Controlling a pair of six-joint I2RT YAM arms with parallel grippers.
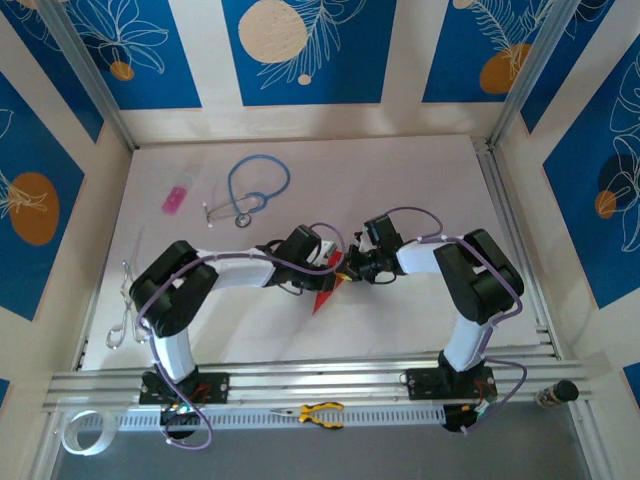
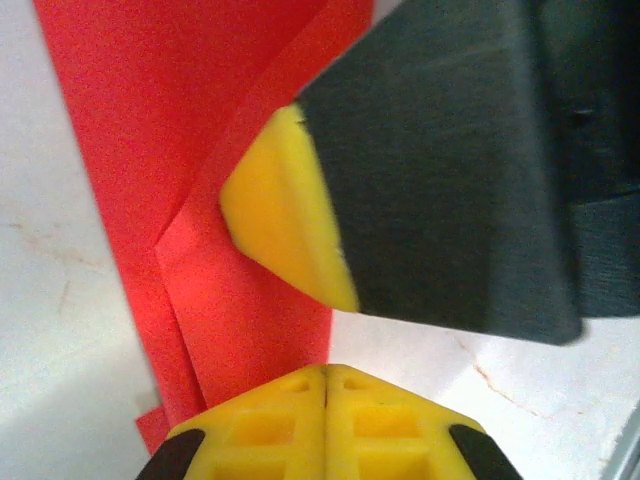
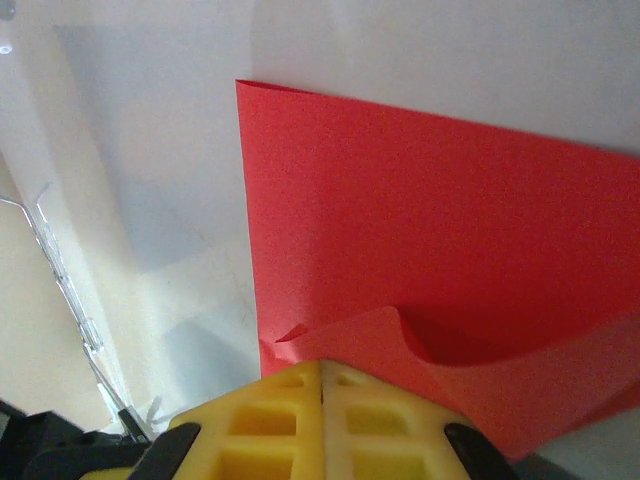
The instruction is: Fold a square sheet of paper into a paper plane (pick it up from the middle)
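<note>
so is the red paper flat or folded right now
Partly folded: the red paper shows overlapping layers with a diagonal crease in the left wrist view, and a flap curls up in the right wrist view.

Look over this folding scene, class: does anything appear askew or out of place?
One flap of the red paper curls up loose beside the right tool instead of lying creased flat. Yellow-handled pliers also lie by the front rail, apart from the folding.

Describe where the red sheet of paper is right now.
In the top view, the red sheet of paper lies mid-table where the left gripper and right gripper meet, nearer the arm bases than the stethoscope.
</note>
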